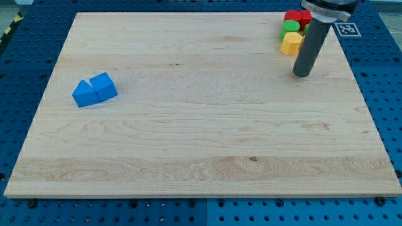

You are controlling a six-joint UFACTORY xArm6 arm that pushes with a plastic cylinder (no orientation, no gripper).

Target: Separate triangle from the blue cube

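Observation:
A blue triangle and a blue cube lie touching each other near the board's left edge, the triangle on the left. My tip rests on the board at the view's upper right, far from both blue blocks. It stands just below and right of a yellow block.
A cluster of blocks sits at the board's top right corner: a red block, a green block and the yellow block below them. The wooden board lies on a blue perforated table. A marker tag is beside the corner.

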